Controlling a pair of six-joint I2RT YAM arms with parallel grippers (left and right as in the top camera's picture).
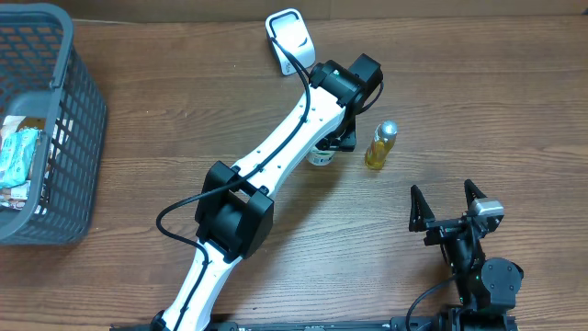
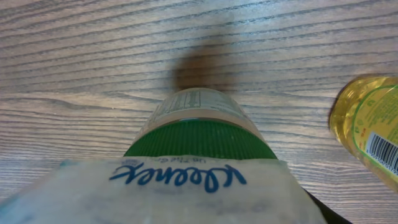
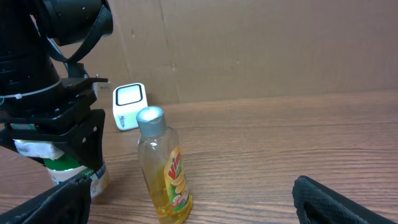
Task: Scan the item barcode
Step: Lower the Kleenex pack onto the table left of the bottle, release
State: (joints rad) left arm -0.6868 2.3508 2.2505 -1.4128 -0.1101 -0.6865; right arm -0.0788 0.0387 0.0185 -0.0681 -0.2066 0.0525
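While the Kleenex pack (image 2: 177, 186) is clamped in the left gripper (image 1: 331, 140) — right gripper (image 1: 441, 187) spread — pickup is judged done; presentation to the scanner (image 1: 289, 35), code side facing, is called for.

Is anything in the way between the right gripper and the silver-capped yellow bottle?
Nothing visible. Only bare wooden table lies between the open right gripper and the silver-capped yellow bottle.
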